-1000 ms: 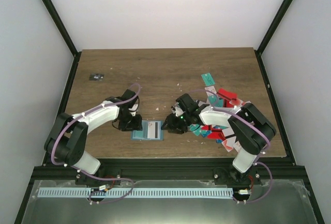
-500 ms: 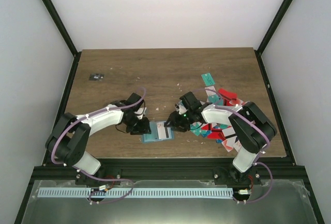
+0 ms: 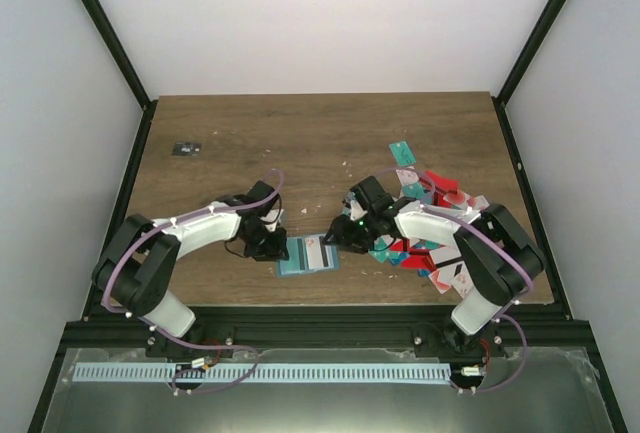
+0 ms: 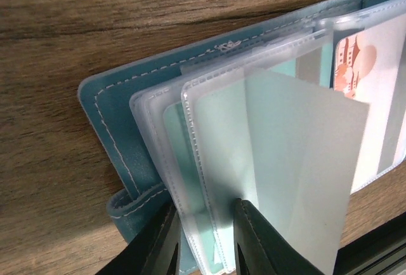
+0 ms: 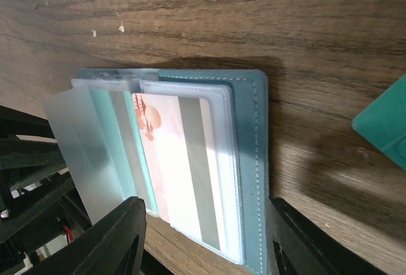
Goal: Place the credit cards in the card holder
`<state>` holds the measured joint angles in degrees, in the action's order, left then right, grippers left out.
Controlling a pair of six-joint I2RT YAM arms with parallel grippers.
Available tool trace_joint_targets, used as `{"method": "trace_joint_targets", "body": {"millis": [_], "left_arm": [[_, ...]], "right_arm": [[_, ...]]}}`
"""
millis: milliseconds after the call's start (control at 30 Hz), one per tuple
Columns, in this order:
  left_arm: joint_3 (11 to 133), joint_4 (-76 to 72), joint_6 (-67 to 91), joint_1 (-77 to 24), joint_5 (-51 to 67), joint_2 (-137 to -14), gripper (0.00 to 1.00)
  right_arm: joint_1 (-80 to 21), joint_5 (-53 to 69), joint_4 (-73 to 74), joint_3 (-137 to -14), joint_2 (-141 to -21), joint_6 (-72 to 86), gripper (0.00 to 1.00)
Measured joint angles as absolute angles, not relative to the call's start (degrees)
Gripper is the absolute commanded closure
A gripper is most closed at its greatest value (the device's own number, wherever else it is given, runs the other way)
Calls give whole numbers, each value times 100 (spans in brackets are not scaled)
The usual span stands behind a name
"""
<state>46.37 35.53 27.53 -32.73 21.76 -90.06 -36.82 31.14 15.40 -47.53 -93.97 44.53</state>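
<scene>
Card holder open, one pink card visible

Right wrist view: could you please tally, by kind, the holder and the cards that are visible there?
Card holder: 1
Sleeved teal card, grey stripe: 1
Sleeved white-pink card, grey stripe: 1
Loose teal card, cut off by the frame edge: 1
Total: 4

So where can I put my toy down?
The far middle of the table is bare, from the small black object to the loose teal card. Crowded: the credit cards on the right, and the near middle, where the left pincer and right pincer meet the card holder.
</scene>
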Motion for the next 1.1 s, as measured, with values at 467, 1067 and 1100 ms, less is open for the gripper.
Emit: {"method": "trace_joint_targets", "body": {"millis": [467, 1067, 1100], "left_arm": [[4757, 3642, 2670, -3277, 2191, -9146, 78], [4897, 3597, 2766, -3511, 2169, -9264, 78], [4899, 3575, 2792, -3531, 2171, -9268, 79]], "right_arm": [[-3656, 3413, 1166, -4678, -9701, 4311, 48], [-3809, 4121, 731, -4687, -9369, 4261, 48], [-3865, 4136, 727, -4718, -9369, 4261, 48]]}}
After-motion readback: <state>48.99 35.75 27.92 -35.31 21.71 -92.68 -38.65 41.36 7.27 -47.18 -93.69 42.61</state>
